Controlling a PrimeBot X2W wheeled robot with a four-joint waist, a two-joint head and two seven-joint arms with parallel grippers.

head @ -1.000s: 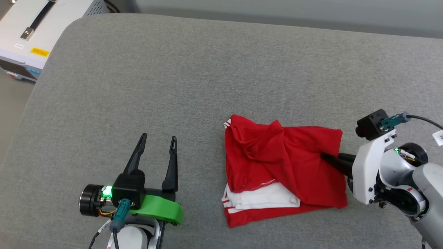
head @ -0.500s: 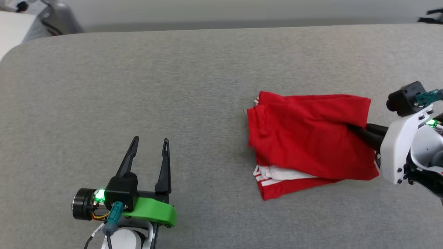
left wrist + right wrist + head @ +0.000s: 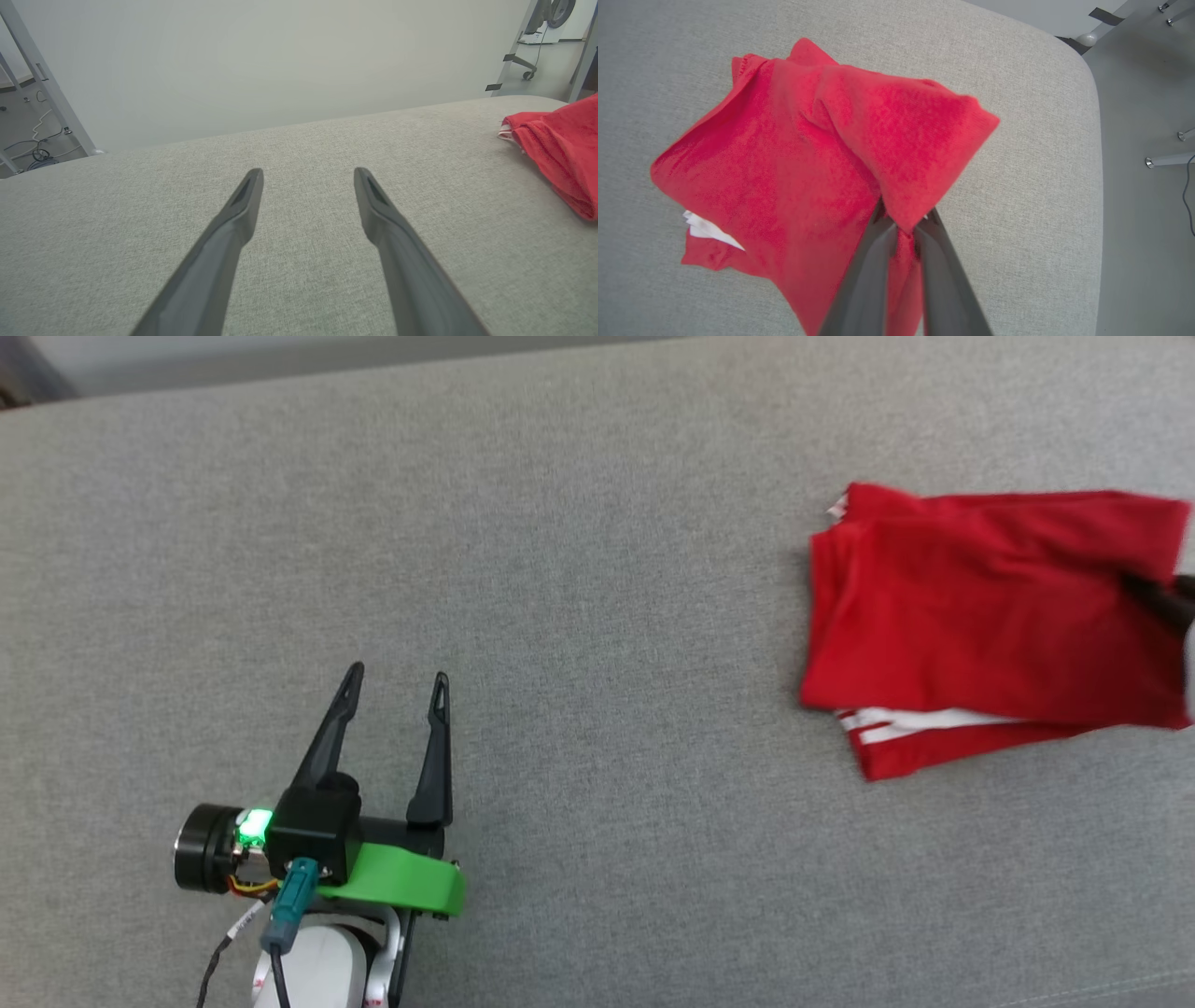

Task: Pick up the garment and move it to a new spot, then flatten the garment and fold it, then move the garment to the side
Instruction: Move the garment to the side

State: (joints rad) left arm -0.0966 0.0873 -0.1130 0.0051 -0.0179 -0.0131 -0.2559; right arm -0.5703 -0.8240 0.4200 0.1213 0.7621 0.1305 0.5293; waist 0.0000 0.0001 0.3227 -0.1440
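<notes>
Garment [image 3: 980, 616] pinched by right gripper [image 3: 904, 220]

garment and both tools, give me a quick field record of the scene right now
garment: red, folded, white striped trim showing at one edge, on the grey padded surface
right tool: shut on a bunched-up edge of the garment
left tool: open, empty, well apart from the garment
garment place: near the surface's rounded corner, as the right wrist view shows
task stage: folded already; likely the move to the side
</notes>
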